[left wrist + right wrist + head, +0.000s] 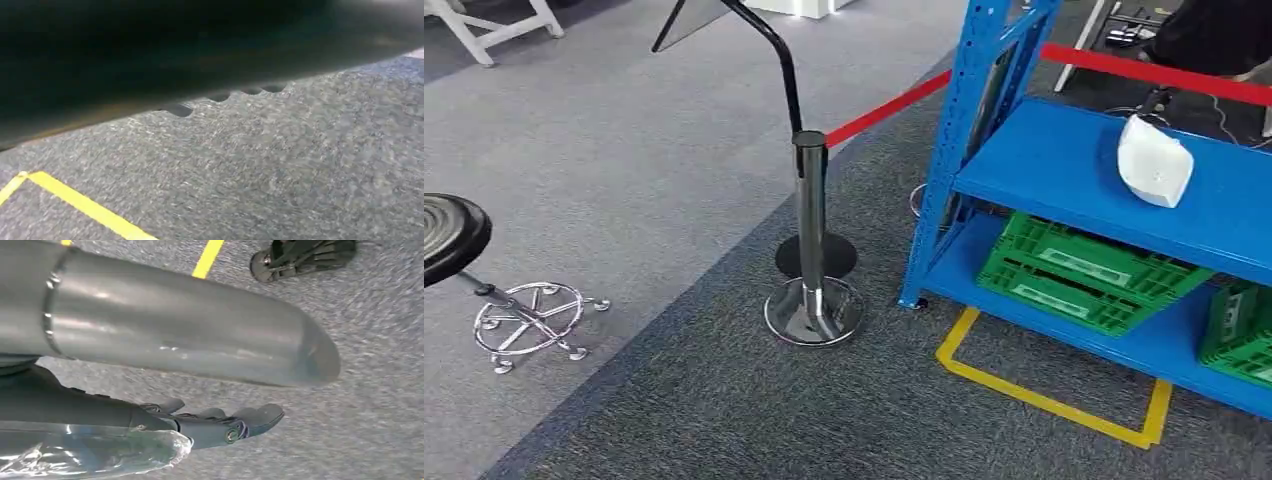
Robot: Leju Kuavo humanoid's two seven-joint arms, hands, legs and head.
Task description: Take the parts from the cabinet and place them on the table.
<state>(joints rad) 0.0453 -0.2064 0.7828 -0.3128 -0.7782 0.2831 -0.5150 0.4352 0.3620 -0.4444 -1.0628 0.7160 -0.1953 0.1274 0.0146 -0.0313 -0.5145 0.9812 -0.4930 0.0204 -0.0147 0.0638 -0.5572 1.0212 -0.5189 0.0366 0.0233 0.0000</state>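
Observation:
A white part (1155,160) lies on the middle shelf of the blue cabinet (1044,165), at the right of the head view. In the right wrist view my right hand (190,360) hangs over grey carpet, its dark fingers (225,427) stretched out and apart from the thick thumb, with nothing between them. A crumpled clear plastic film (100,452) sits by the wrist. In the left wrist view, a dark, blurred mass with a ribbed edge (200,55), my left hand, lies close to the lens, and its fingers cannot be made out.
Green crates (1084,272) fill the cabinet's bottom shelf. A chrome post (810,240) with a red belt (886,110) stands left of the cabinet. A black stool (454,235) is at far left. Yellow tape (1044,395) marks the carpet before the cabinet. A dark wheeled base (300,257) stands near my right hand.

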